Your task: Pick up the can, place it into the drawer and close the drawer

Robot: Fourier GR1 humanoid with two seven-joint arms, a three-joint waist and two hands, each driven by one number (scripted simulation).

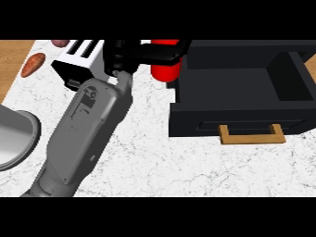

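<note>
The left robot hand [144,52] is curled round the can [166,72], its black fingers crossing the red body so that only the can's top and lower part show. The grey forearm runs in from the lower left, slanting across the counter [153,159] to reach it. The can is upright at the far side of the counter, just beside the left wall of the drawer [208,118] and outside it. Whether it has left the counter or is standing on it I cannot tell. A toaster [77,59] sits just left of the hand, and two reddish-brown vegetables [32,65] lie beyond it near the counter's edge.

The drawer is pulled out, its inside is bare as far as it shows, and its wooden handle [251,135] faces the robot. The other robot hand does not show; a large grey cylinder [6,134] shows at the left edge.

I judge the task early: the grasp looks made, while carrying the can over the wall, letting it go inside and pushing the drawer closed are all left.
</note>
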